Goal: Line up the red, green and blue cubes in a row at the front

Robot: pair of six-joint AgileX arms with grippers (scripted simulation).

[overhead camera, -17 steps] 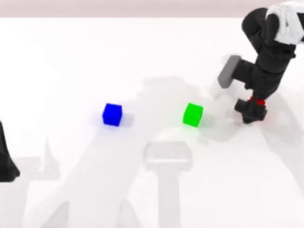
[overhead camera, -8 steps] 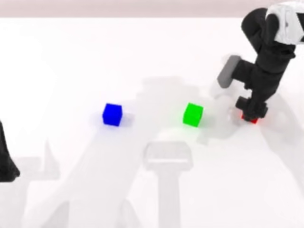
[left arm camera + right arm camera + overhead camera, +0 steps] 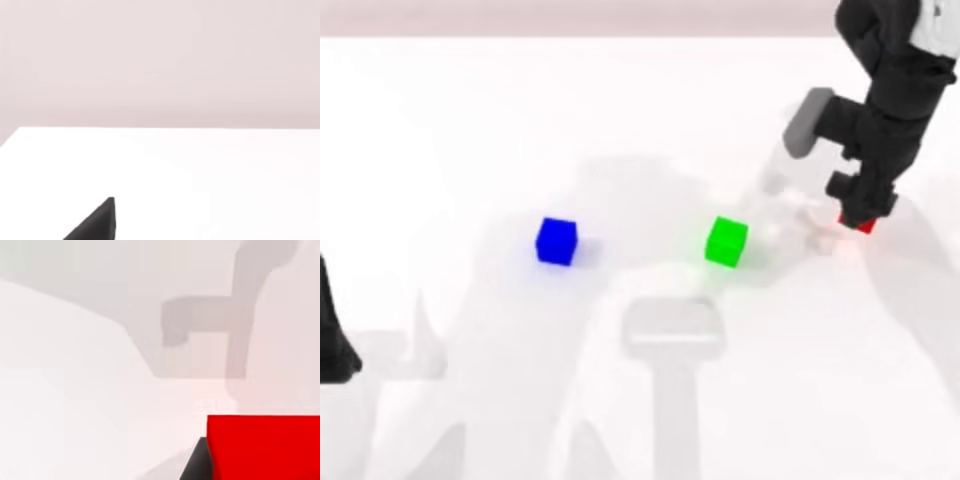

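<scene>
The red cube (image 3: 861, 225) peeks out below my right gripper (image 3: 861, 208), which is shut on it above the table at the right. In the right wrist view the red cube (image 3: 265, 447) fills the corner against one dark finger (image 3: 197, 466). The green cube (image 3: 727, 241) rests on the table, left of the right gripper and apart from it. The blue cube (image 3: 556, 241) sits further left at about the same depth. My left arm (image 3: 334, 340) is parked at the left edge; its wrist view shows only bare table and a dark tip (image 3: 95, 224).
The white table (image 3: 640, 400) stretches to the front, crossed by grey arm shadows. The right arm's black links (image 3: 890, 90) stand over the back right corner.
My right gripper has risen and drifted toward the back right with the red cube in it. The green and blue cubes and the left arm have not moved.
</scene>
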